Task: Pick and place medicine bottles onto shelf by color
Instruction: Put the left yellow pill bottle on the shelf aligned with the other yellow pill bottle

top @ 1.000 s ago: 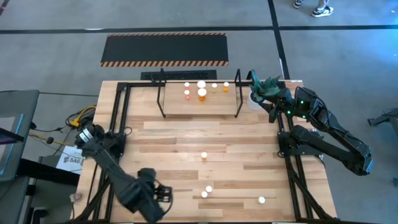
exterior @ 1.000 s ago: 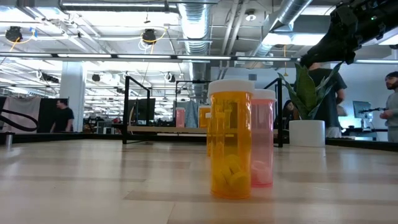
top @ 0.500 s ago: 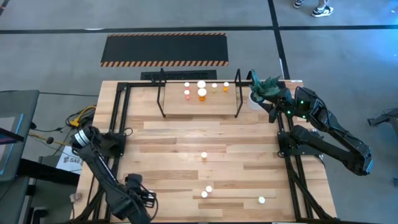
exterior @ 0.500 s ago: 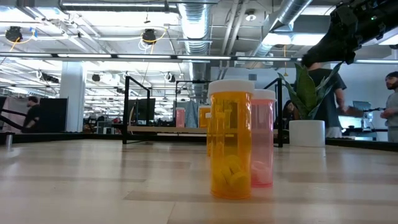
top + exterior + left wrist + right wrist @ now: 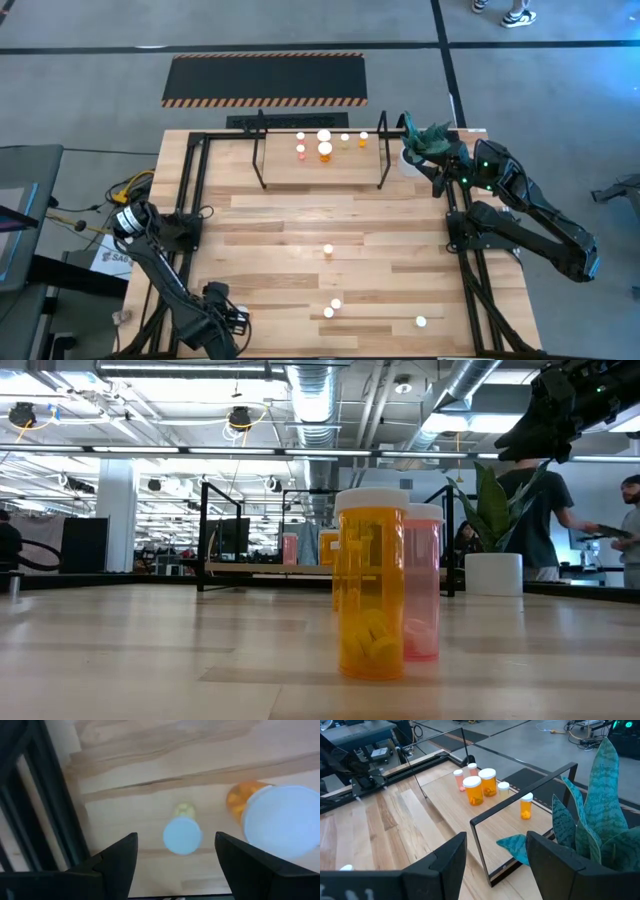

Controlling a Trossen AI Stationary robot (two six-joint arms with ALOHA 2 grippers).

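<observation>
Four white-capped bottles (image 5: 327, 250) loose on table, six (image 5: 473, 789) on shelf (image 5: 450, 810); both arms' fingers (image 5: 117, 862) (image 5: 450, 857) apart.

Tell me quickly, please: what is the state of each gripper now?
Left gripper: open, holding nothing, above two bottles on the table.
Right gripper: open, holding nothing, beside the plant.

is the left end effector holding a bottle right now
No, the left end effector is open and empty, its dark fingers apart above a small white-capped pale bottle standing on the wooden table.
</observation>
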